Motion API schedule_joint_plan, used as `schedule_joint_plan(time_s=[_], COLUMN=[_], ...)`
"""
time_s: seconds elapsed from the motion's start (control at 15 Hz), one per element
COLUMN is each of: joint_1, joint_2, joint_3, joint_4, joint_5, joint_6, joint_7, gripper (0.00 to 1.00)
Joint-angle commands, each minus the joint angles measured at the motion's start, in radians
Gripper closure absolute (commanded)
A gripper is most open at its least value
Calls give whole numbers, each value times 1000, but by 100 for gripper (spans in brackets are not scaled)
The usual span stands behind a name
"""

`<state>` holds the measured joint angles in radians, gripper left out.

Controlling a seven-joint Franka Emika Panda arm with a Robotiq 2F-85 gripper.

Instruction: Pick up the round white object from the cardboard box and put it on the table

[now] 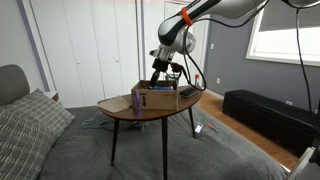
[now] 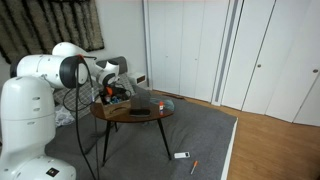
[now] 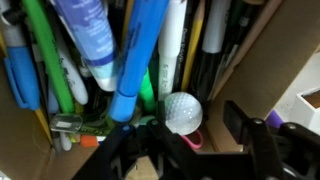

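Observation:
The round white object is a dimpled golf ball (image 3: 182,112). It lies in the cardboard box (image 3: 262,62) among several markers and pens (image 3: 130,60). My gripper (image 3: 196,126) is open and lowered into the box. The ball sits between its black fingers, close to the left one. In both exterior views the box (image 1: 162,97) (image 2: 141,100) stands on the oval wooden table (image 1: 150,113) (image 2: 128,114), with the gripper (image 1: 160,73) (image 2: 120,88) reaching down into it. The ball is hidden in those views.
A small purple container (image 1: 138,100) stands against the box on the table. A long black bench (image 1: 265,115) runs along the wall under the window. A grey cushion (image 1: 30,130) is nearby. Small items (image 2: 182,155) lie on the carpet.

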<state>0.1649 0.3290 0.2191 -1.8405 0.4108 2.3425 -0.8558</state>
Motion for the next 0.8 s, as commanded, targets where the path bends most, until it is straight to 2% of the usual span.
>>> schedule_joint_plan(time_s=[0.0,0.13,0.4,0.47,0.67,0.73], joint_1=[-18,-19,-21,-21,-19,-19], joint_2=[22,26,33,35,40,43], joint_3=[18,19,25,27,29,30], joint_4=[34,35,42,42,41,41], joint_5=[-46,-53,-50,-49,-50,-51], joint_6=[-17,-9,6,9,25,28], joint_7=[36,36,28,25,26,26], gripper=[37,38,53,51,52,50])
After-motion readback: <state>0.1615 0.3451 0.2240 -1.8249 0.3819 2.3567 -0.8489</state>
